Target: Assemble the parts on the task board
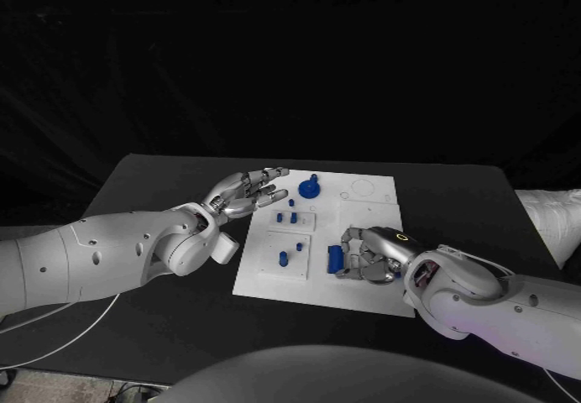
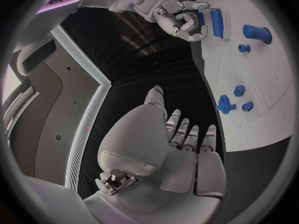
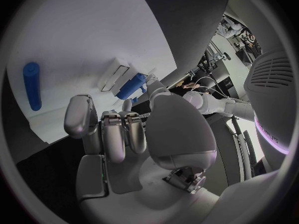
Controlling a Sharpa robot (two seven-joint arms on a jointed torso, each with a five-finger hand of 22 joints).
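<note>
Head view: task board (image 1: 363,290) at centre of desk (image 1: 145,180); my left hand (image 1: 248,191) hovers off its 10 o'clock corner, fingers spread, holding nothing; my right hand (image 1: 363,254) at the 5 o'clock edge, fingers curled by a blue cylinder (image 1: 333,260), grip unclear; gear part (image 1: 310,186) at 12 o'clock; small parts (image 1: 288,218) mid-board.

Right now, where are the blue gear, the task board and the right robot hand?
blue gear (image 1: 310,186): head view, on its round body.
task board (image 1: 363,186): head view, on a bare white patch near the far edge.
right robot hand (image 1: 367,254): head view, on the back of the hand.
</note>
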